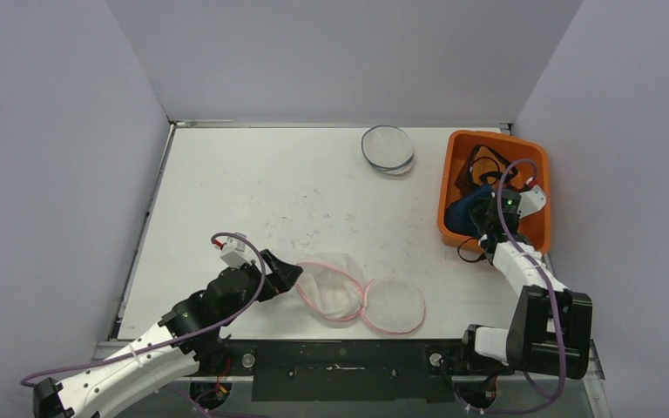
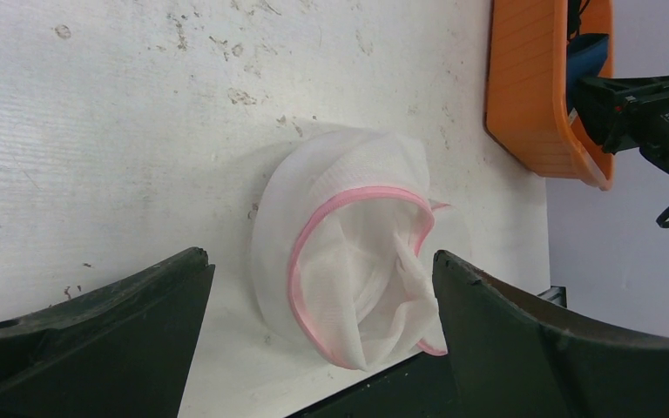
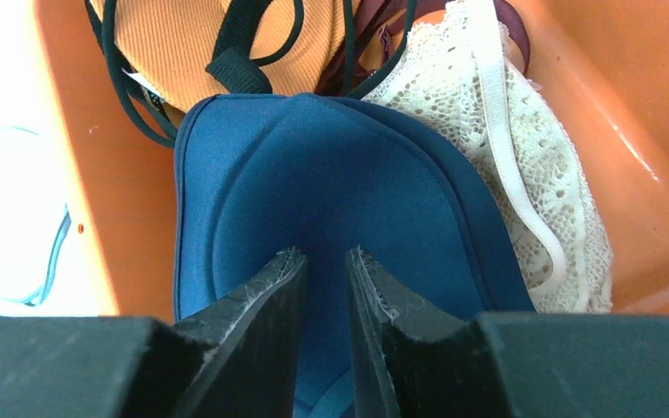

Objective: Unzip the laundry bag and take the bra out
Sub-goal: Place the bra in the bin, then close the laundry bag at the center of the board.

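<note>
The white mesh laundry bag (image 1: 335, 283) with pink trim lies unzipped near the table's front edge, its round lid (image 1: 394, 305) flopped to the right. In the left wrist view the laundry bag (image 2: 348, 261) gapes between the fingers of my left gripper (image 2: 318, 257), which is open wide and touches nothing. My left gripper (image 1: 292, 277) sits just left of the bag. A blue bra (image 3: 314, 174) lies in the orange bin (image 3: 122, 174). My right gripper (image 3: 325, 254) hovers over its cup, jaws a narrow gap apart, nothing pinched.
The orange bin (image 1: 536, 165) stands at the right edge and also holds a mustard bra (image 3: 183, 43) and a cream lace one (image 3: 523, 148). My right arm's black cable loops at its near wall. A blue-trimmed mesh bag (image 1: 388, 148) lies at the back.
</note>
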Tool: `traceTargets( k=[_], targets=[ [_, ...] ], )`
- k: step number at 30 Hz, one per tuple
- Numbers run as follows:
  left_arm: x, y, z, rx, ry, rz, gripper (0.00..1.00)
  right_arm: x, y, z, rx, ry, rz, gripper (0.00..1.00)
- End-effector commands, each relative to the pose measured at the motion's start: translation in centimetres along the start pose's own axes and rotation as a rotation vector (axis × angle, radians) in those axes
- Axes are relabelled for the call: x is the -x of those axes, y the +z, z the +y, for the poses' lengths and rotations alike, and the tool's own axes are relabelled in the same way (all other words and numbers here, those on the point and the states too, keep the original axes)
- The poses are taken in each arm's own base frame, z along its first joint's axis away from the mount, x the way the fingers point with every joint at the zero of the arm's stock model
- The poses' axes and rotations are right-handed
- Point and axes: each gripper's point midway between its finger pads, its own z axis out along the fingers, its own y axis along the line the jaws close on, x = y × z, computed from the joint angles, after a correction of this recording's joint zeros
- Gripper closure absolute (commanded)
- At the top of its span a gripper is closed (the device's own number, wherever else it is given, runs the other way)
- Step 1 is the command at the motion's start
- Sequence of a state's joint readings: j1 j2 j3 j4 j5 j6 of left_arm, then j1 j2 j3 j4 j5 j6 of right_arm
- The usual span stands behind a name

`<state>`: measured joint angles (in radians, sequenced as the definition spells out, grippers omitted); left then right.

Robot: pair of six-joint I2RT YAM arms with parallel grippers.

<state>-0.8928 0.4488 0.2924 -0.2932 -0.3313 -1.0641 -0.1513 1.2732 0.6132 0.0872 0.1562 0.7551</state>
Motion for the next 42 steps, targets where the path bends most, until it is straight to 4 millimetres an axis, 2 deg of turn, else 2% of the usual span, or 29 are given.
traceTargets(
  k=[1, 4, 5, 7, 9, 11, 13, 16, 18, 21, 23, 26, 29, 35, 42],
  targets=[
    [1.7, -0.7, -1.1, -0.015, 0.032, -0.045, 0.03, 3.4, -2.0, 2.4, 0.124, 0.035, -0.136, 0.73],
    [2.3, -0.9, -1.0, 0.006, 0.057, -0.059, 0.03, 5.3, -5.2, 4.6, 0.208, 0.044, -0.201, 0.63],
    [2.6, -1.0, -1.0, 0.012, 0.065, -0.066, 0.04, 5.8, -6.3, 5.4, 0.231, 0.045, -0.213, 0.56],
    [2.9, -1.0, -1.3, 0.01, 0.099, -0.072, 0.04, 6.4, -8.9, 7.2, 0.283, 0.046, -0.22, 0.43],
    [3.2, -1.0, -1.5, 0.015, 0.141, -0.071, 0.04, 6.4, -11.8, 9.3, 0.353, 0.03, -0.215, 0.36],
    [3.4, -1.0, -2.0, 0.02, 0.18, -0.062, 0.04, 5.3, -14.3, 11.1, 0.419, -0.016, -0.182, 0.32],
    [3.3, -0.9, -2.5, 0.016, 0.23, -0.035, 0.04, 3.5, -16.4, 12.6, 0.484, -0.075, -0.123, 0.3],
    [2.8, -0.5, -3.2, 0.009, 0.311, 0.018, 0.04, -1.9, -18.7, 14.1, 0.584, -0.218, 0.023, 0.29],
    [2.5, 0.0, -3.4, 0.014, 0.358, 0.043, 0.04, -6.7, -19.6, 13.7, 0.597, -0.344, 0.135, 0.28],
    [2.3, 1.0, -3.5, 0.035, 0.399, 0.064, 0.04, -12.9, -20.3, 11.3, 0.581, -0.501, 0.231, 0.28],
    [1.9, 1.6, -3.5, 0.038, 0.439, 0.086, 0.04, -15.5, -20.4, 9.0, 0.553, -0.536, 0.273, 0.28],
    [1.9, 2.2, -4.0, 0.037, 0.51, 0.112, 0.04, -17.9, -20.3, 6.5, 0.539, -0.509, 0.351, 0.27],
    [2.1, 2.5, -4.7, 0.039, 0.588, 0.143, 0.03, -18.5, -20.7, 5.2, 0.539, -0.442, 0.383, 0.27],
    [2.0, 3.6, -5.0, 0.052, 0.77, 0.215, 0.0, -17.6, -21.4, 3.8, 0.536, -0.368, 0.386, 0.27],
    [1.0, 4.6, -3.4, 0.108, 0.969, 0.363, 0.09, -16.9, -22.5, 3.7, 0.551, -0.344, 0.411, 0.27]
  ],
)
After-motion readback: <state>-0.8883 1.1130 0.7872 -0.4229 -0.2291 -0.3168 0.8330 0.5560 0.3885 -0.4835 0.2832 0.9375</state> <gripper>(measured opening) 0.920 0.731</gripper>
